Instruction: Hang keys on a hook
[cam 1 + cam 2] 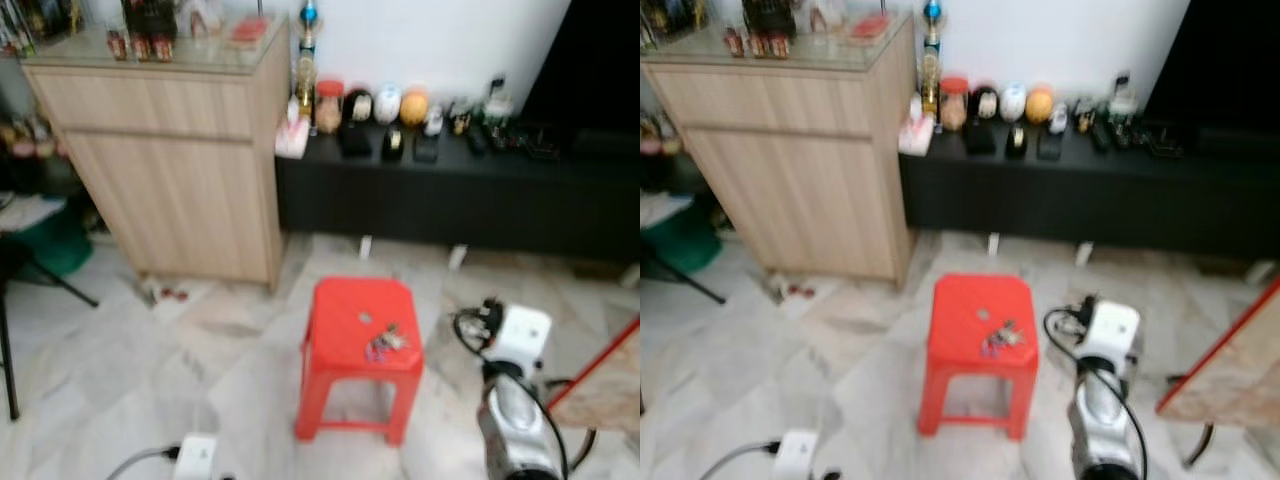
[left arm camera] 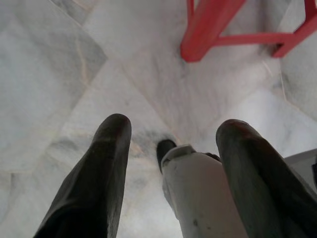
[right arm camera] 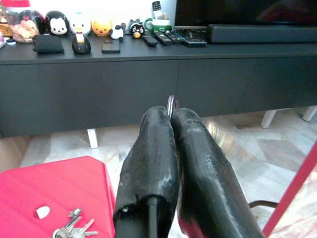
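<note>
Currently you're seeing keys (image 1: 385, 342) lying on red plastic stool (image 1: 345, 305), loose. Right end effector (image 3: 171, 110) hovering beside stool, fingers pressed together, holding a small metal loop at the tips. Left end effector (image 2: 173, 130) hanging over marble floor (image 2: 59, 64), fingers spread apart, empty.

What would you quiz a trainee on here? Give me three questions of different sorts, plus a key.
1. True or false: the keys lie on the floor.
2. What stands against the left end of the black console? A) a wooden cabinet B) a fridge C) a sofa
3. Fill in: the left gripper is open above the floor; the right gripper is ____.

Key
1. False: the keys lie on the red stool.
2. A, the cabinet.
3. shut
</note>
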Robot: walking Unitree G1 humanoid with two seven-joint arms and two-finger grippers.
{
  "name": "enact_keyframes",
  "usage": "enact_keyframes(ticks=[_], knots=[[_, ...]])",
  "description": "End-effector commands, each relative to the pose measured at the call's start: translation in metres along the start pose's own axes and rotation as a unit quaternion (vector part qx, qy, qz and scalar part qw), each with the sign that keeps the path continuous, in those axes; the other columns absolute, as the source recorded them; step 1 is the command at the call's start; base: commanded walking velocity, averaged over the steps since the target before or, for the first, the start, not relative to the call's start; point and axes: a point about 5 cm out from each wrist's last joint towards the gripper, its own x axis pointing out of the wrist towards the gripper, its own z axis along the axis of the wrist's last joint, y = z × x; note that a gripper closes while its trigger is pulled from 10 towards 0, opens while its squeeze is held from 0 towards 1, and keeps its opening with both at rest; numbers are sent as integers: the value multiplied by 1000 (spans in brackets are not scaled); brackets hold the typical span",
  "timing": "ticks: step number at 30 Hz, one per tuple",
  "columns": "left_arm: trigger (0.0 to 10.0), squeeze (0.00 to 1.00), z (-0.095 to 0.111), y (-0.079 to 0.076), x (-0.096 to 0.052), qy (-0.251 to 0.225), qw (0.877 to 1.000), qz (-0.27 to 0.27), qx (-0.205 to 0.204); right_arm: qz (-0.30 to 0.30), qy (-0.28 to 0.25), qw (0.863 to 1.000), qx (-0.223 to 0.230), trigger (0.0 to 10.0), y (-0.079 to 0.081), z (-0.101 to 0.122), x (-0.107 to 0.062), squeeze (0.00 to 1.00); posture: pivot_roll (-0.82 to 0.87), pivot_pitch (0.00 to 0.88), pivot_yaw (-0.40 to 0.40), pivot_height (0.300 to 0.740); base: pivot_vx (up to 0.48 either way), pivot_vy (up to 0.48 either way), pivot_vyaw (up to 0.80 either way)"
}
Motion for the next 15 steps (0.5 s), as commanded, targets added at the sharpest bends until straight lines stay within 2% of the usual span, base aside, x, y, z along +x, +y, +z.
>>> enact_keyframes(ticks=[1,15], knots=[[10000,0,-6,-1,-1,12,1000,-3,6,9,-9,1000,0,10000,4,5,3,0,30,0,-62,740,0,-379,0],[10000,0,-9,3,-2,17,1000,4,4,8,-9,1000,12,10000,11,5,2,0,36,0,-58,740,0,-382,0]])
